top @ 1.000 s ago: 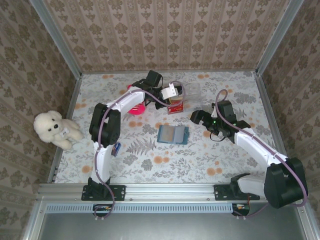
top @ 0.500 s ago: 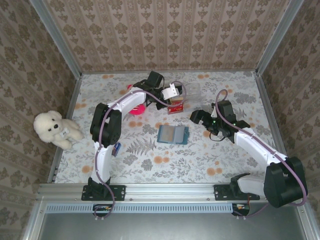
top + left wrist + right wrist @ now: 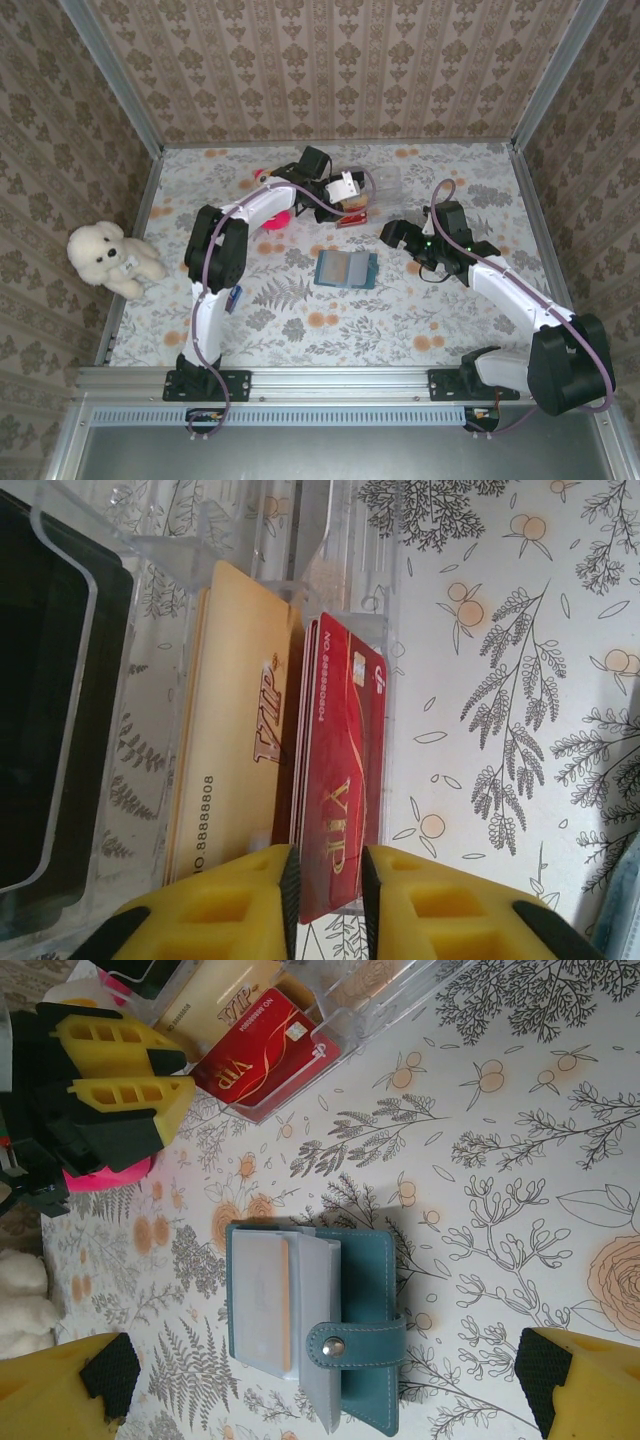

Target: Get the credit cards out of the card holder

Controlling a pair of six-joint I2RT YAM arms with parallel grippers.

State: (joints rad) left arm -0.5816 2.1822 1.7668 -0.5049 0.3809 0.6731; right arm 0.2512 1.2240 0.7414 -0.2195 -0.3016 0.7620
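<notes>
Left fingers [image 3: 230, 910] are at the clear tray [image 3: 340, 550] at the far side of the counter [image 3: 300, 320]. There is a narrow gap between the pads. The near end of the red card [image 3: 340, 800] sits in that gap, but I can't tell if either pad touches it. The red card stands tilted in the tray's near slot. The gold card [image 3: 235, 750] leans in the slot just behind it, and both have "VIP" print facing up. A black block [image 3: 40, 700] is in the tray's far compartment.

Right fingers [image 3: 60, 1390] are spread wide and hold nothing. They hang to the right of the card holder [image 3: 310, 1330], with one tip on each side of it in the wrist view. The card holder lies open and flat on the counter mid-table, nearer than the tray and well apart from it. It is teal, with the snap strap [image 3: 355, 1345] across its right edge. A pale insert [image 3: 260, 1300] is in the left panel; I can't tell if it's a card.

A white plush toy [image 3: 105, 255] sits at the counter's left edge. A pink object [image 3: 275, 218] is partly hidden under the left arm.
</notes>
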